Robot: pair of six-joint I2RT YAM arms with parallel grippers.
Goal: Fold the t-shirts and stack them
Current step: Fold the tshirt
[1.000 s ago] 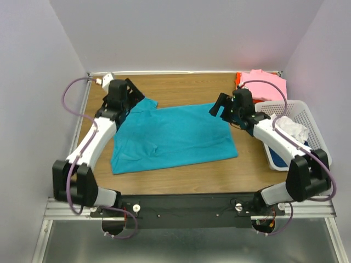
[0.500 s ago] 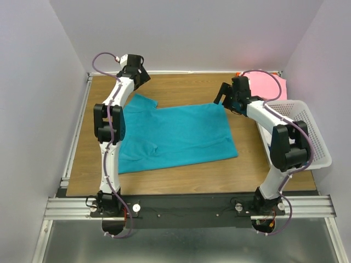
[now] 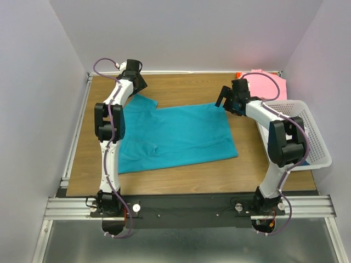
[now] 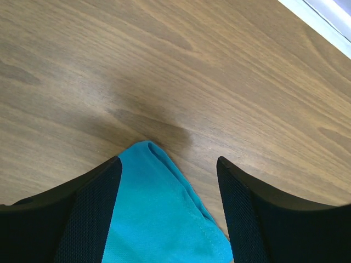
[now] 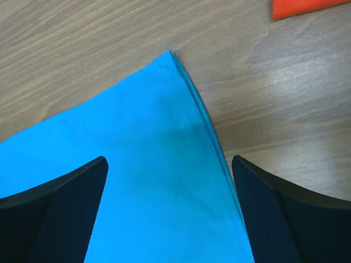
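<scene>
1. At the far left of the brown wooden tabletop (image 3: 181,82), the left hand (image 4: 169,164) is spread wide. Its two black fingers (image 4: 88,213) stand on either side of a pointed sleeve tip of the teal short-sleeved cloth t-shirt (image 3: 175,137), and it grips nothing.
2. The right hand (image 5: 169,161) is open even wider over the teal t-shirt's far right corner. One finger is above the cloth, the other above bare wood beside the hem, and nothing is held.
3. The teal t-shirt lies spread flat across the middle of the tabletop, between the two arms.
4. Neither wrist view shows whether the fingertips touch the cloth or hang just above it.
5. A pink cloth t-shirt (image 3: 269,85) lies in the far right corner, its near edge hidden behind the right arm.
6. Beside it an orange-red cloth t-shirt (image 5: 307,6) shows only as a corner, cut off by the top edge of the right wrist view.
7. A white plastic lattice basket (image 3: 310,129) stands along the right edge. The right arm covers much of its inside, so its contents are hard to make out.
</scene>
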